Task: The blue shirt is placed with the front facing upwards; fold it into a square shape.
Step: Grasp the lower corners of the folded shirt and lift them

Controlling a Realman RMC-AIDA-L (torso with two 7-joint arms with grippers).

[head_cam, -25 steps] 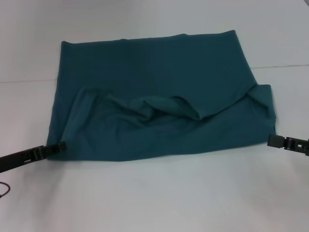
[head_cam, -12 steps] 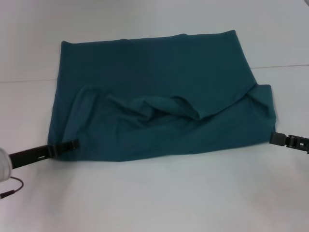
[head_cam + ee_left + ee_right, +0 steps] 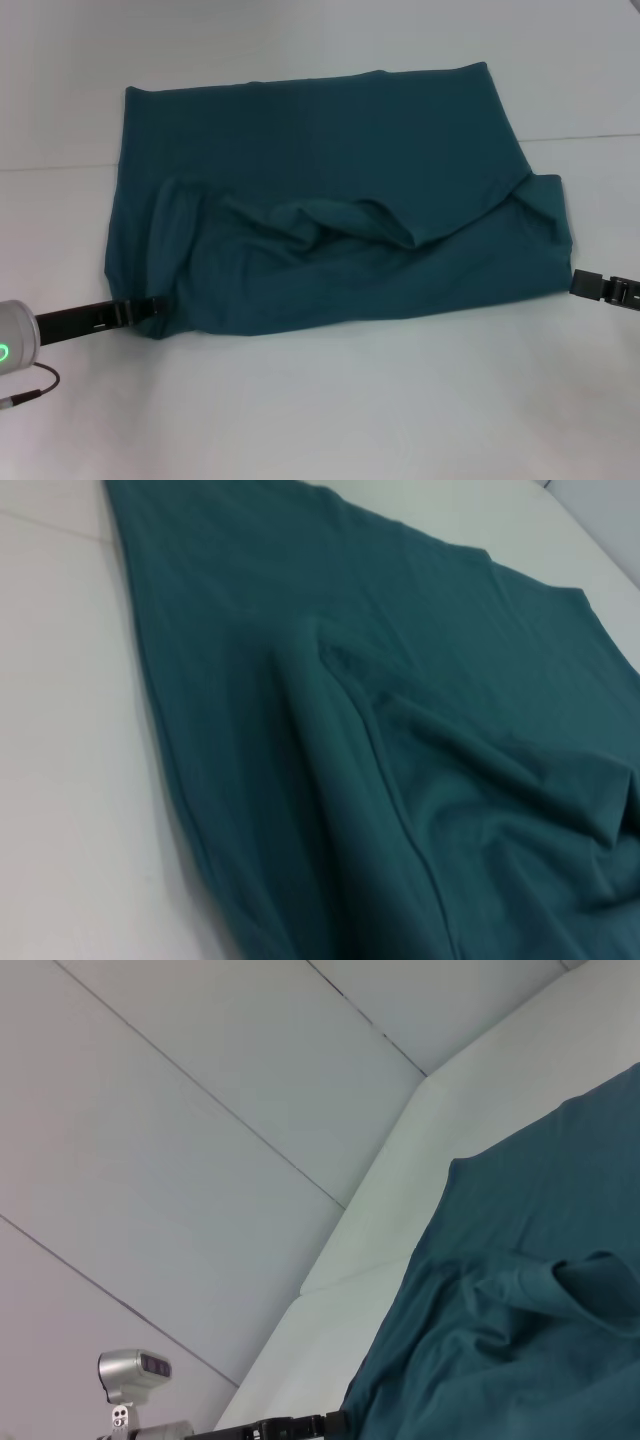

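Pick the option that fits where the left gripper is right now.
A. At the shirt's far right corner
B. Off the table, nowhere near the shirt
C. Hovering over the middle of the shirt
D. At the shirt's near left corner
D. In the head view the left gripper reaches in low from the left, its tip at the near left corner of the shirt; the right gripper sits off the shirt's right edge.

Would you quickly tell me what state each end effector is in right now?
Left end effector: at the blue shirt's near-left corner; grip cannot be told.
Right end effector: just off the shirt's right edge; empty, but whether it is open cannot be told.
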